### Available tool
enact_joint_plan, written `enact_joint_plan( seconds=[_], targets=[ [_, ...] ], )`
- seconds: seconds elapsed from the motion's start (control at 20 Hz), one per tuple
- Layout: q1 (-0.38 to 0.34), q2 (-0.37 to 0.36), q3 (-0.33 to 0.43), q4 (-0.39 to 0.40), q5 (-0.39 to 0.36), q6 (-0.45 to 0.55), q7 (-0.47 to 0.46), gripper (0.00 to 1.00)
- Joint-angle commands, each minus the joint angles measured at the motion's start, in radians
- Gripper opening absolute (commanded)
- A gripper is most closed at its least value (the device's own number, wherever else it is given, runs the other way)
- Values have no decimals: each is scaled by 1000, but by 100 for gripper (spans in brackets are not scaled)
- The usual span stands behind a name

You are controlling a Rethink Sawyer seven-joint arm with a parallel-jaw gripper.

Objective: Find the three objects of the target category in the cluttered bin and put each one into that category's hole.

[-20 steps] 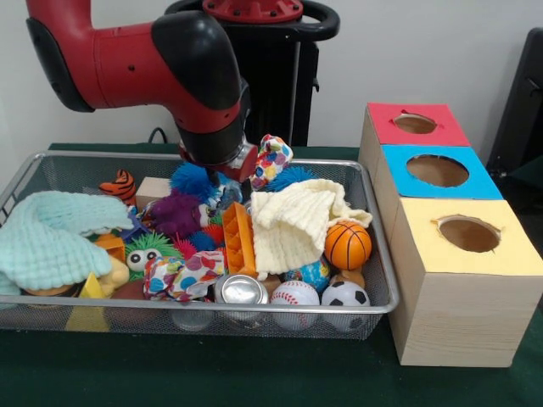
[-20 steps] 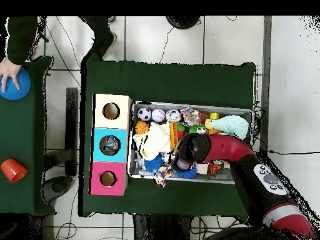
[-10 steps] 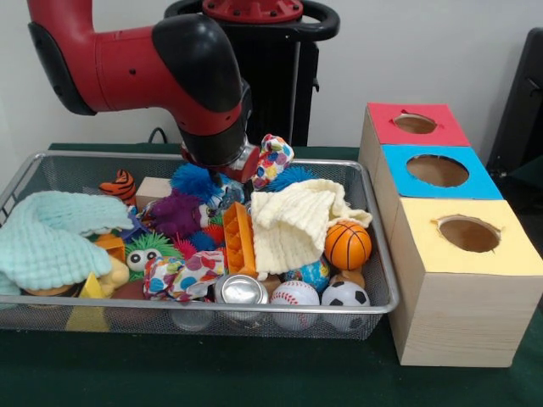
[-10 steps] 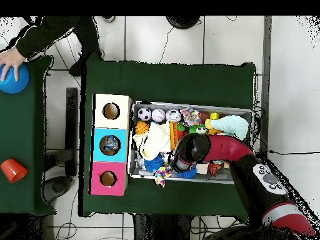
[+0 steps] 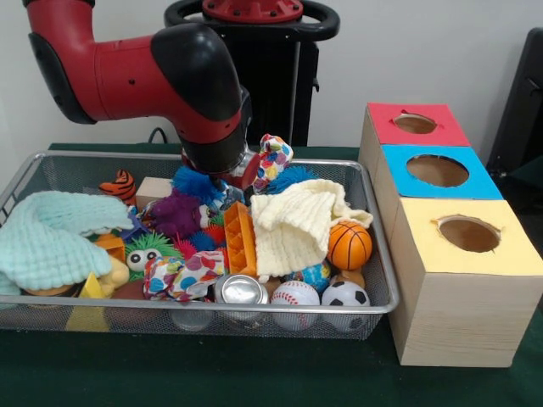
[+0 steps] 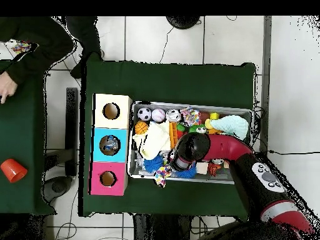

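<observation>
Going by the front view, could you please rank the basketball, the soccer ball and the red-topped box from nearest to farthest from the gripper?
The gripper is mostly hidden under the arm, at the bin's back.
1. Basketball, toward the bin's right side.
2. Soccer ball, in the bin's front right corner.
3. Red-topped box, outside the bin, at the far right.

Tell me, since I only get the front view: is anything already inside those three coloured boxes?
Observer: From overhead, something lies down the hole of the blue box; I cannot tell what it is.
Operator: Is anybody else near the robot?
Observer: Yes. A person's hand rests at the edge of a second green table, off to the side past the boxes.
Operator: Is anything on that table?
Observer: An orange cup, lying apart from the hand.
</observation>
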State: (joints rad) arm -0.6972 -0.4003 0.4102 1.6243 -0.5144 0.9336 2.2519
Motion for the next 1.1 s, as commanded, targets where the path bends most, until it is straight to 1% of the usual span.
enact_joint_plan(
  seconds=[0.05,0.55,0.95,1.0,1.1],
  targets=[
    [2,172,-17,-55,-69,-107,-105,100],
    [-7,160,-10,-50,-58,-76,-126,100],
    [-9,155,-9,-40,-56,-71,-132,100],
    [-10,155,-9,-38,-55,-71,-133,0],
    [-10,155,-9,-35,-54,-75,-134,0]
  ],
)
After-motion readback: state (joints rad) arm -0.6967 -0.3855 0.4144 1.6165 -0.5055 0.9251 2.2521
